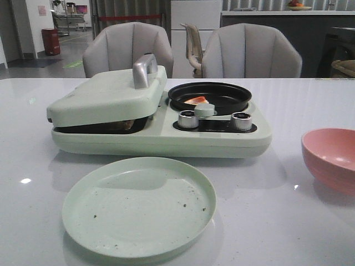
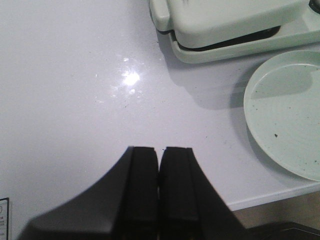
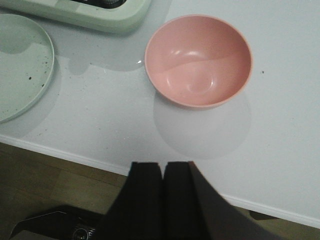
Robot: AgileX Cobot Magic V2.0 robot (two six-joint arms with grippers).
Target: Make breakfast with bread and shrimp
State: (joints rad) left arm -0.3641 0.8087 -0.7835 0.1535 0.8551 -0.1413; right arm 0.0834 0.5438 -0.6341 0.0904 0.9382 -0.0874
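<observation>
The shrimp (image 1: 195, 101), a small orange-pink and white piece, lies in the black round pan (image 1: 233, 94) on the right half of the pale green breakfast maker (image 1: 161, 141). Its lid (image 1: 105, 97) on the left half is down. Only a brown sliver (image 1: 128, 124) shows in the gap, so the bread is hidden. Neither arm shows in the front view. My left gripper (image 2: 159, 150) is shut and empty over bare table, left of the maker (image 2: 225, 20). My right gripper (image 3: 163, 164) is shut and empty at the table's front edge, near the pink bowl (image 3: 200, 60).
A pale green plate (image 1: 138, 208) with a few crumbs sits in front of the maker, also seen in both wrist views (image 2: 290, 110) (image 3: 20, 70). The pink bowl (image 1: 331, 158) is empty at the right. Two silver knobs (image 1: 188, 119) (image 1: 241, 121) face front. Chairs stand behind the table.
</observation>
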